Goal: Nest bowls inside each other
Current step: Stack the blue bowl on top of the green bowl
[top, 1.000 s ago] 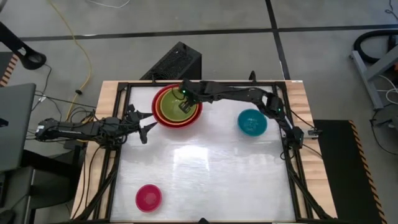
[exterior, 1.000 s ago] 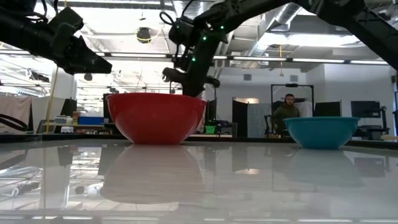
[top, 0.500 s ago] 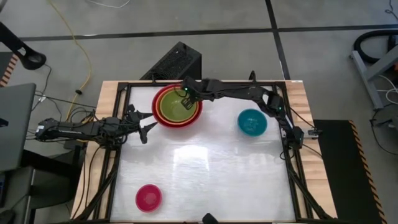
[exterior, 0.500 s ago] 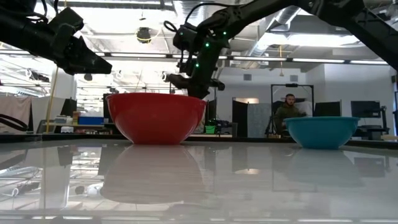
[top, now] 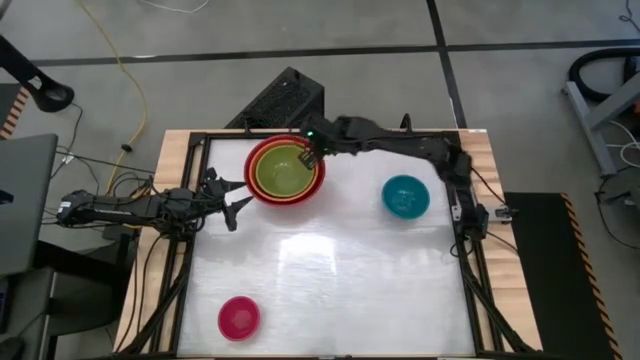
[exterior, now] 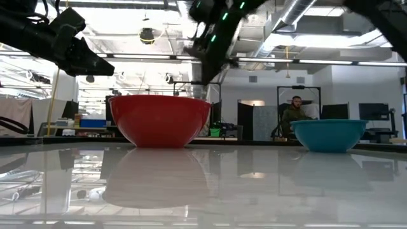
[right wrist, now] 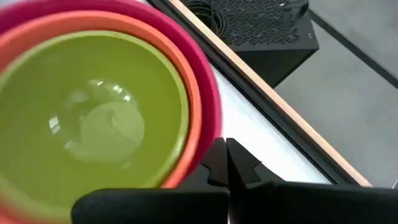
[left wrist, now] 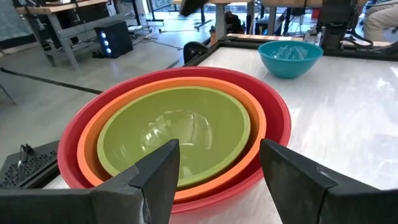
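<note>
The red bowl (top: 285, 172) stands on the table at the far left-centre, with the orange bowl (left wrist: 87, 134) and the lime green bowl (left wrist: 174, 134) nested in it. The teal bowl (top: 405, 197) sits alone at the far right. The magenta bowl (top: 239, 317) sits near the front left. My right gripper (top: 312, 152) hangs shut and empty above the stack's far right rim (right wrist: 208, 118). My left gripper (top: 235, 200) waits open at the table's left edge, level and aimed at the stack.
A black box (top: 280, 100) stands on the floor behind the table's far edge. The table's wooden border (right wrist: 261, 93) runs close behind the stack. A person (exterior: 294, 114) sits far back in the room. The white tabletop (top: 340, 270) spreads between the bowls.
My right gripper has risen out of the lime green bowl and drawn back toward the table's far right, closing empty. The nested bowls have kept still.
</note>
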`<state>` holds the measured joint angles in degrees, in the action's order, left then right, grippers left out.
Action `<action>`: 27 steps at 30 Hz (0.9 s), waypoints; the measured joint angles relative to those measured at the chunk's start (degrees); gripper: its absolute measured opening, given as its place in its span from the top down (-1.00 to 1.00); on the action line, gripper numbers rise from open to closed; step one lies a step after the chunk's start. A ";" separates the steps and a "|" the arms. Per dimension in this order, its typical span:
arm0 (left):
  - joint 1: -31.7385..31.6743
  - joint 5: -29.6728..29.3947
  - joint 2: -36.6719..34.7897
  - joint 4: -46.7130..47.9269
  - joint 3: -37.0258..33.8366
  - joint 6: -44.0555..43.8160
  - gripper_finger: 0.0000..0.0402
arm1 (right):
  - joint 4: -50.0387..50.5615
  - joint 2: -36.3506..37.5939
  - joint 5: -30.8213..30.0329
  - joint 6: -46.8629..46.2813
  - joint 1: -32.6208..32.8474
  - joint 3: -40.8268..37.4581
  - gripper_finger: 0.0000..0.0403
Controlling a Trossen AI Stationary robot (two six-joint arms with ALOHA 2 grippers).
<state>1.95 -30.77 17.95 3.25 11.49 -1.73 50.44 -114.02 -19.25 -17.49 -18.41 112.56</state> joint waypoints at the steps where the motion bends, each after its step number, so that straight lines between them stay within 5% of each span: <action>1: 0.00 0.01 -0.02 0.04 0.00 0.02 -0.06 | 1.18 2.00 0.06 -0.01 0.24 -0.61 0.99; 6: 0.00 0.09 -0.01 0.12 0.00 0.35 -0.06 | 5.48 14.23 3.98 -3.04 0.93 -11.02 0.99; 15: -0.01 0.10 -0.01 0.28 0.00 0.48 -0.06 | 8.27 40.50 7.30 -26.64 5.41 -46.06 0.89; 21: 0.00 0.05 0.00 0.23 0.00 0.13 -0.06 | 12.60 51.47 7.13 -38.65 6.48 -56.05 0.48; 27: -0.02 0.03 -0.01 -0.14 0.00 -0.75 -0.06 | 20.03 54.53 5.77 -43.83 6.32 -60.84 -0.03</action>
<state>1.93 -30.74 17.94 3.11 11.49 -2.49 70.47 -59.48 -13.47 -61.33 -12.09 51.72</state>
